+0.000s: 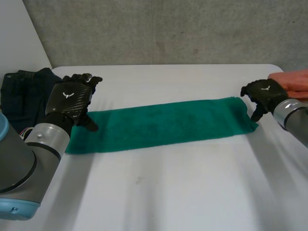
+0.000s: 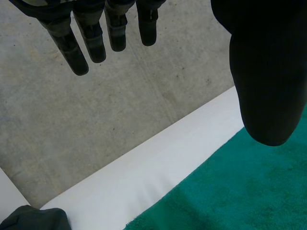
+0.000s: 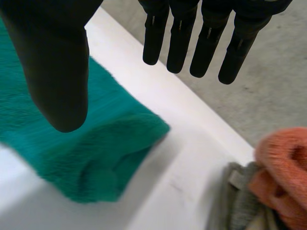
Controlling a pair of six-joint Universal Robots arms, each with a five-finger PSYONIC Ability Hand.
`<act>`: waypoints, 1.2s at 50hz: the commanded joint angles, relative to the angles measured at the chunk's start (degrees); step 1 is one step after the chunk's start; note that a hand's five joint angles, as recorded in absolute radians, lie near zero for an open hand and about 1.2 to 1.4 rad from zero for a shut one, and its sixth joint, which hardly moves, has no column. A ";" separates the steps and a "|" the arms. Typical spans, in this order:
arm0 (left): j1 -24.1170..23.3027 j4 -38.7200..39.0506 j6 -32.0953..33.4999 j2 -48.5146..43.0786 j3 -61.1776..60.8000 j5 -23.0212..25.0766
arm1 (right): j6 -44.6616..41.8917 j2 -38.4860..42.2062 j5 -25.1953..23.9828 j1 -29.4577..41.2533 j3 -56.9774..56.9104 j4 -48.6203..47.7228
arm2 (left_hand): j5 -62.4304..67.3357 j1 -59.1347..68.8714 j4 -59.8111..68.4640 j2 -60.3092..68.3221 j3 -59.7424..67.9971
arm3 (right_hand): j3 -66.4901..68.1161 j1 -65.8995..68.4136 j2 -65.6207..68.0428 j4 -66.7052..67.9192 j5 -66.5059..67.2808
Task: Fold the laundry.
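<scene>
A green towel [image 1: 163,124], folded into a long strip, lies across the middle of the white table [image 1: 173,192]. My left hand [image 1: 72,98] hovers above its left end, fingers [image 2: 91,38] straight and thumb [image 2: 268,96] apart, holding nothing; the towel's edge [image 2: 230,191] lies under the thumb. My right hand [image 1: 262,96] is at the towel's right end, just above it. Its fingers [image 3: 192,43] are straight, the thumb [image 3: 57,72] is spread, and the towel's folded end [image 3: 105,153] lies below, not gripped.
A dark garment [image 1: 21,94] lies at the table's left edge, seen also beside the left hand [image 2: 33,219]. An orange cloth [image 1: 293,82] sits at the right edge, with a grey one [image 3: 244,206] beside it. The table's far edge [image 1: 163,66] meets a concrete wall.
</scene>
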 commanded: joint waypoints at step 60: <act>5.00 0.28 -0.54 5.55 -6.06 0.36 | -14.88 6.23 -8.01 36.00 5.13 -30.28 | -2.81 -0.64 -1.66 -1.77 -2.00 | 51.60 51.32 51.63 51.14 50.69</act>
